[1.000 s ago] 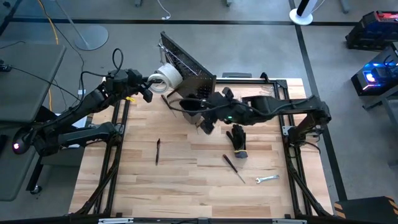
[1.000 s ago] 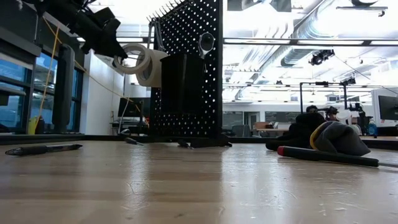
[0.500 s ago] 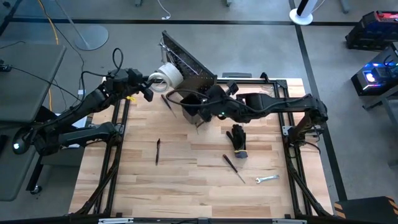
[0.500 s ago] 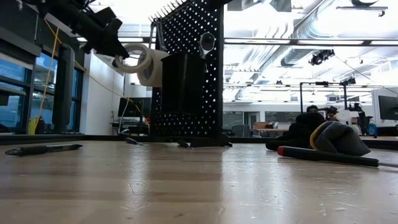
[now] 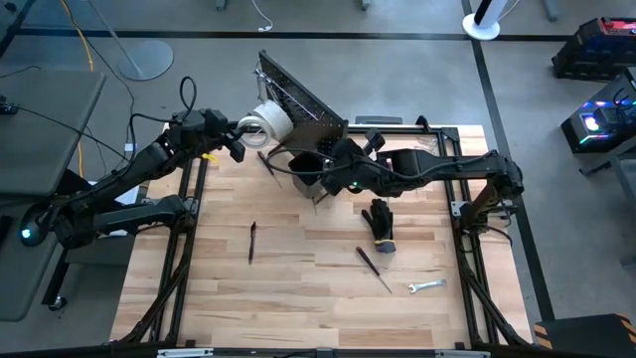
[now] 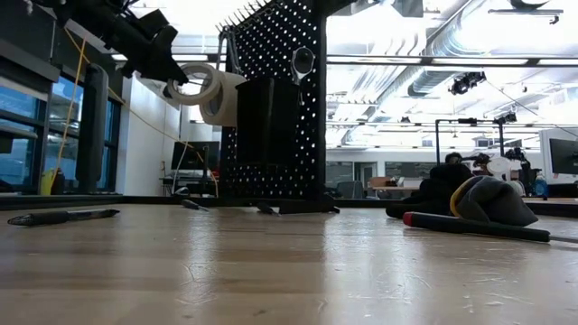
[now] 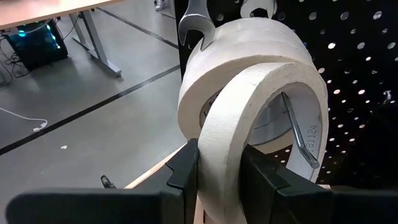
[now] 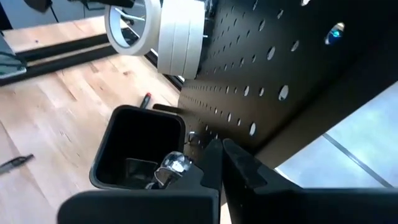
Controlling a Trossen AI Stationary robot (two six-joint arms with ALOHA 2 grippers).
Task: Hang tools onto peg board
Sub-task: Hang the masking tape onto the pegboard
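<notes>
The left gripper (image 7: 219, 177) pinched a white tape roll (image 7: 264, 118) by its rim, just ahead at the peg board (image 7: 360, 74); light, stiff, probably slippery. The right gripper (image 8: 219, 163) was pressed together.

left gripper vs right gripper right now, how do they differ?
The left gripper is shut on a white tape roll held by the peg board; the right gripper is shut with nothing visibly in it. Left hangs at the board's left edge; right sits over the small black bin. Both are at the board.
</notes>
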